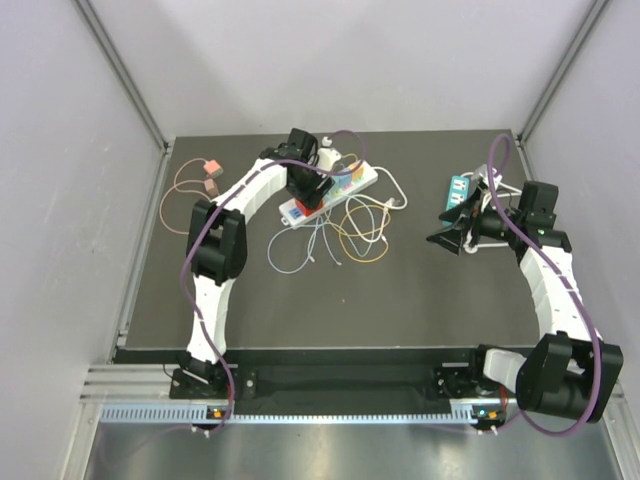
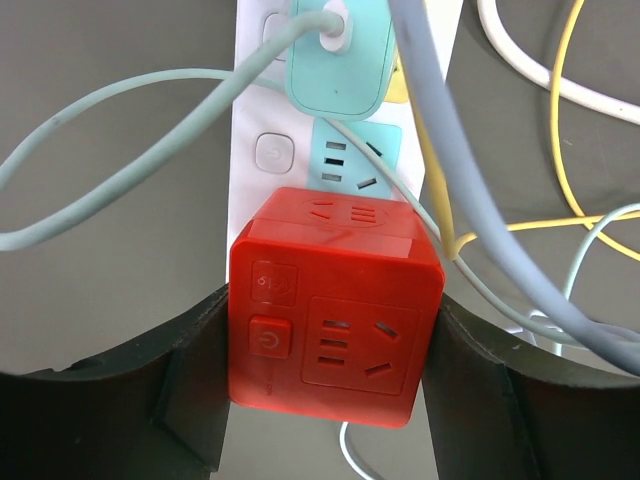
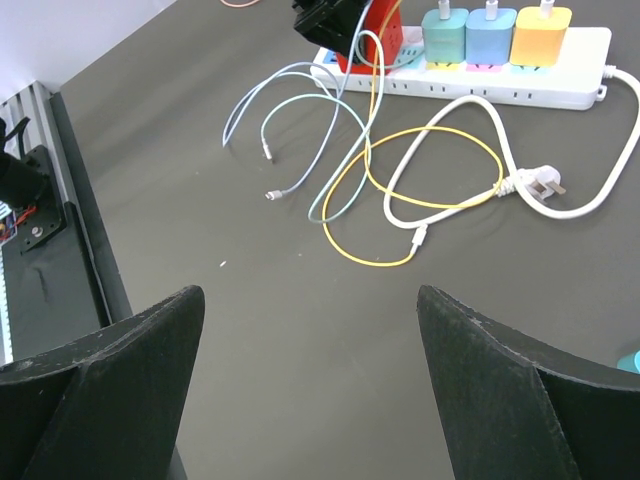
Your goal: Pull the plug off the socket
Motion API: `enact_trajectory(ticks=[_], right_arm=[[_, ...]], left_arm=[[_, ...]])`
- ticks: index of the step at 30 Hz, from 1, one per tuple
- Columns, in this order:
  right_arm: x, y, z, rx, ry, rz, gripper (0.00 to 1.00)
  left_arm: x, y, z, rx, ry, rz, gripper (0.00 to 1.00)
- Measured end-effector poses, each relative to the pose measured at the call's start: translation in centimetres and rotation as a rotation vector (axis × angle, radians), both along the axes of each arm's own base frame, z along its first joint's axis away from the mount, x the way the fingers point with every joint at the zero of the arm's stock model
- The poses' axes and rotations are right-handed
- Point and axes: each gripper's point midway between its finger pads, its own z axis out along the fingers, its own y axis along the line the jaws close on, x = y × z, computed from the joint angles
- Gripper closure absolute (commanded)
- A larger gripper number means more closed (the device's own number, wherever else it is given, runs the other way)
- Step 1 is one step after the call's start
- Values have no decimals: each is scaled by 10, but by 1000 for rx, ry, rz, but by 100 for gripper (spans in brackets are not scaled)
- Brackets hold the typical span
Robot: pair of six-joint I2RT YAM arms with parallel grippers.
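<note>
A red cube plug (image 2: 335, 300) with a power button and socket faces sits on the end of the white power strip (image 2: 250, 120). My left gripper (image 2: 330, 355) is shut on the red cube, one black finger pressed on each side. In the top view the left gripper (image 1: 310, 200) is over the strip (image 1: 362, 180) at the back middle. The right wrist view shows the red cube (image 3: 382, 25) at the strip's (image 3: 520, 90) left end. My right gripper (image 3: 310, 340) is open and empty, above the table by the teal object on the right (image 1: 450, 232).
Teal (image 3: 445, 30), blue (image 3: 490, 30) and yellow (image 3: 540, 30) chargers stand in the strip. Loose cables (image 3: 400, 200) and the strip's white plug (image 3: 540, 185) lie in front. A teal object (image 1: 458, 190) lies at the right, pink items (image 1: 210, 175) at the back left.
</note>
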Motion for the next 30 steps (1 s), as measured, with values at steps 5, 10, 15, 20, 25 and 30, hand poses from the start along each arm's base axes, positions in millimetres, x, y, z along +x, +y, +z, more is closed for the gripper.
enact_trajectory(ticks=[5,10,15,20,25,30], right_arm=[[0,0,0,3,1,2,13],[1,2,4,24,9,3,14],[4,2,-8,77,80,-42,14],[21,1,-34,128,233,-160,15],[44,8,-64,123,393,-305,14],[65,18,-98,102,561,-395,14]], left_arm=[[-3,-7,2,-62,30,48,100],[-14,-26,15,-274,99,158,100],[-32,-49,31,-515,175,251,100],[-48,-69,38,-692,258,295,100],[-58,-81,36,-763,311,299,100],[-74,-84,27,-773,340,289,100]])
